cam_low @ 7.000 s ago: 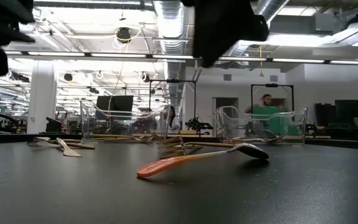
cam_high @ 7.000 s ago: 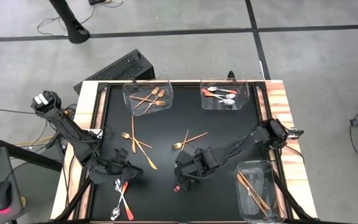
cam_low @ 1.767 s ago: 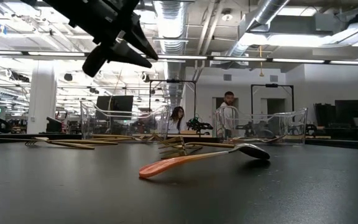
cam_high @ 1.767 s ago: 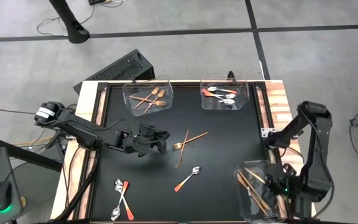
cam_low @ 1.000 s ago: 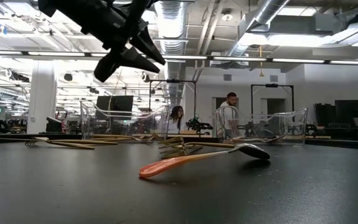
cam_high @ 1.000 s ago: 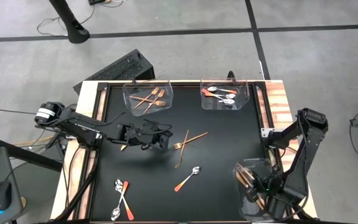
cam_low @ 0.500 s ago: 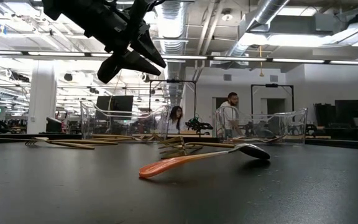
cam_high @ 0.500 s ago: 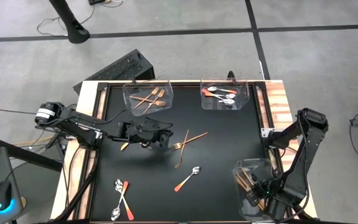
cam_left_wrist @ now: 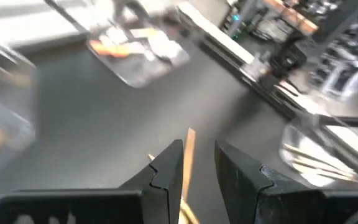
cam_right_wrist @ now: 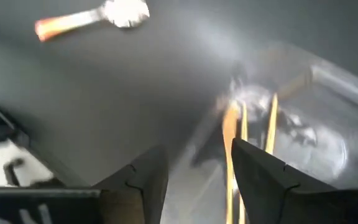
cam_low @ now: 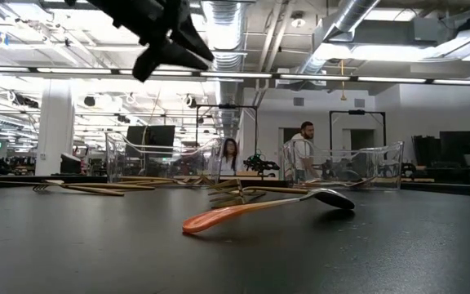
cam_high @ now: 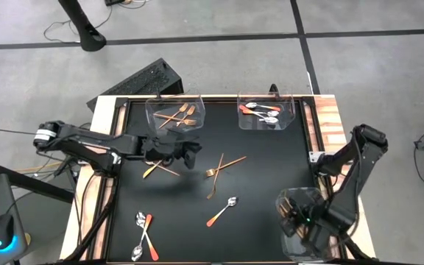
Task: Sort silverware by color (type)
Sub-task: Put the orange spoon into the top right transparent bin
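My left gripper point(cam_high: 195, 156) hangs above the black table's left middle, slightly open and empty. Below it lie a gold knife and a copper stick. My right gripper point(cam_right_wrist: 194, 155) stands open over the clear bin point(cam_high: 304, 234) at the near right, which holds gold sticks point(cam_right_wrist: 232, 140). A crossed fork and stick point(cam_high: 223, 168) lie mid-table. A red-handled spoon point(cam_high: 221, 211) lies nearer, and two more spoons point(cam_high: 142, 235) lie at the near left. My left gripper holds nothing between its two fingers. The pieces seen ahead of the tips lie on the table. The fingers slant down toward the table's right side. The knife lies on the table.
At the far edge stand a clear bin with copper forks point(cam_high: 175, 116) and one with spoons point(cam_high: 266, 114). A dark box point(cam_high: 135, 81) lies off the table's far left corner. Two people point(cam_low: 300, 151) stand in the room beyond.
My left gripper has risen and gone a little toward the far edge, rolling somewhat, with nothing between its fingers. My right gripper has shifted far toward the table's right, over the near right bin.
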